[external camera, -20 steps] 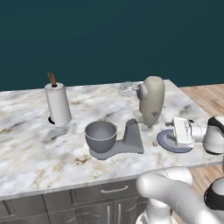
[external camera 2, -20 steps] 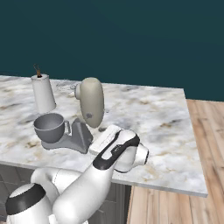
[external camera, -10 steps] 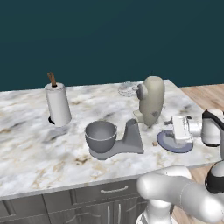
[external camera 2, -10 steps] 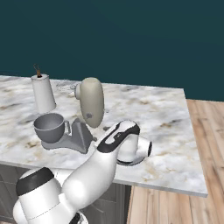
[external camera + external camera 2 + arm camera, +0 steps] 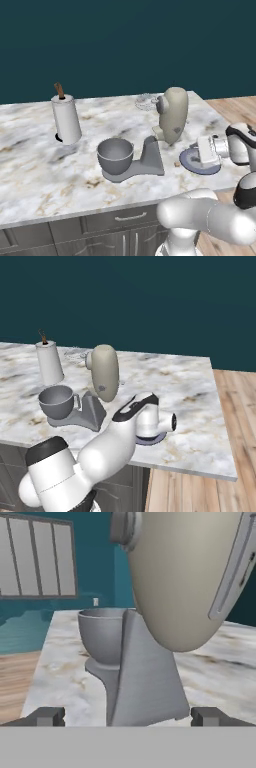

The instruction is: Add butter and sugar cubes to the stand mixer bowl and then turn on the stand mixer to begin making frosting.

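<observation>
While the gripper (image 5: 128,716) hangs low over the marble counter (image 5: 35,165), its two dark fingertips (image 5: 46,716) stand wide apart with nothing between them but bare counter. Straight ahead of the fingers, close in, rises the grey neck of the stand mixer (image 5: 165,612), its rounded beige head looming above and forward of the tips. Beyond the neck, farther from the fingers and toward the left tip's side, the stand mixer bowl (image 5: 102,637) sits on the mixer's flat base. From the left base view the hand lies sideways over a round blue-grey plate (image 5: 192,162), the fingers aimed at the mixer (image 5: 165,130), with the bowl (image 5: 115,155) on the mixer's far side from them. A tiny tan speck, one of the sugar cubes (image 5: 177,163), lies on the counter just off the plate's rim, between the plate and the mixer base. Well past the bowl stands a white paper-towel roll (image 5: 66,119). I cannot make out the butter
</observation>
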